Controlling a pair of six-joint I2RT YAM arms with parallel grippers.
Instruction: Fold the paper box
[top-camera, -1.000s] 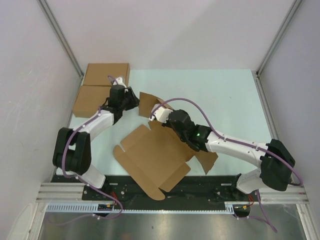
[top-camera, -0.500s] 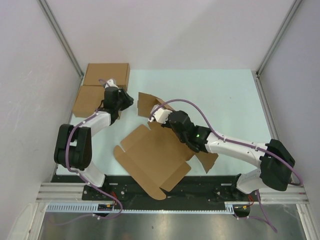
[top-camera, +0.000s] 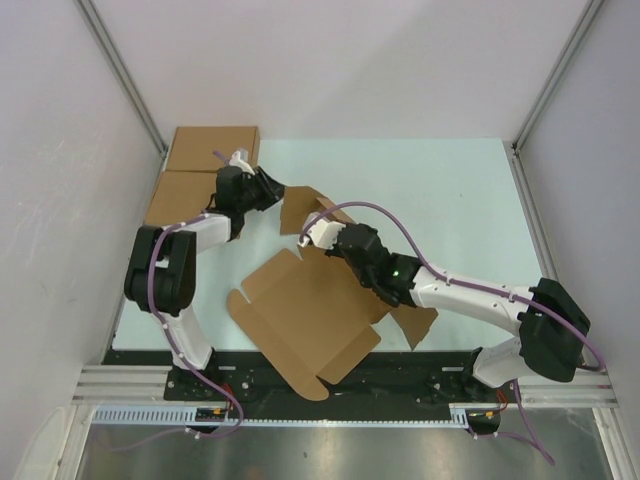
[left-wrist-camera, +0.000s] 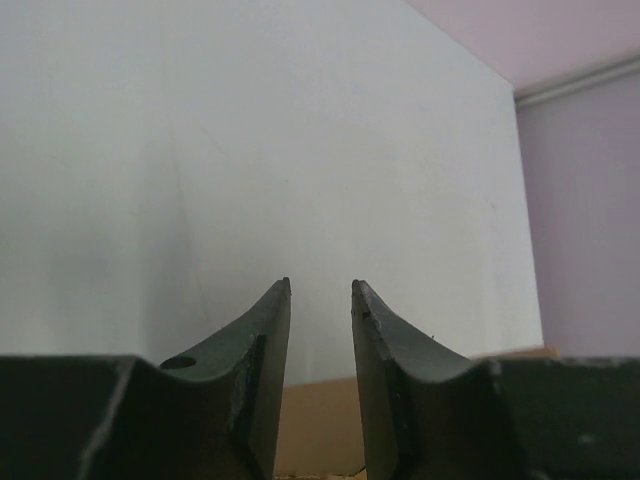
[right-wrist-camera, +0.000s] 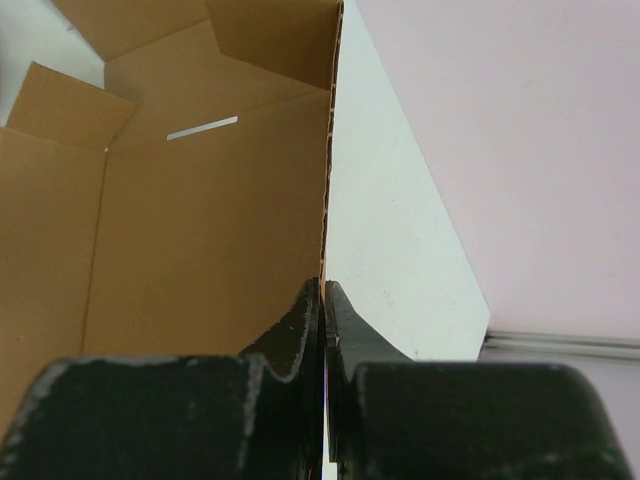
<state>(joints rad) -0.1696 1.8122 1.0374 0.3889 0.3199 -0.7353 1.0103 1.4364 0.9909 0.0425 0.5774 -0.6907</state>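
The paper box (top-camera: 310, 315) is a brown die-cut sheet lying mid-table, with its far panel and flaps (top-camera: 300, 208) lifted upright. My right gripper (top-camera: 320, 232) is shut on the edge of that lifted panel. In the right wrist view the jaws (right-wrist-camera: 323, 292) pinch the cardboard's edge, and the brown panel (right-wrist-camera: 200, 220) fills the left side. My left gripper (top-camera: 273, 189) is open just left of the lifted flap. In the left wrist view its fingers (left-wrist-camera: 320, 292) stand apart with nothing between the tips, and a strip of cardboard (left-wrist-camera: 318, 425) shows low behind them.
Two flat brown made-up boxes (top-camera: 213, 148) (top-camera: 180, 198) lie at the back left corner, right behind the left arm. Grey walls close in on both sides. The right arm (top-camera: 470, 295) stretches across the sheet's right flap (top-camera: 415, 322).
My left gripper drew back to the left, then swung right and forward up to the lifted flap. My right gripper has kept its hold, hardly moving.
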